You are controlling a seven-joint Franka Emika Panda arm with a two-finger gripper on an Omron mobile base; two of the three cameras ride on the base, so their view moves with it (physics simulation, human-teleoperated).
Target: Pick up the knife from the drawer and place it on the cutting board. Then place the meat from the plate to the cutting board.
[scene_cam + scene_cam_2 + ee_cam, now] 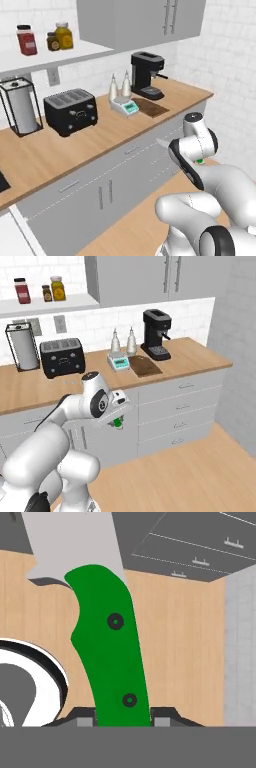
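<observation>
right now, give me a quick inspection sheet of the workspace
surface: wooden counter over grey drawers, all shut.
job's things: knife held by its green handle, blade up in the hand view; cutting board bare, beside the scale; meat and plate nothing seen.
clutter: toaster, coffee machine, two bottles, paper towel holder, jars on shelf.
grippers: gripper shut on the knife, fingers either side of the handle, in front of the cabinets.
cables: nothing seen.
surroundings: wall cabinets, white tile, wood floor.
</observation>
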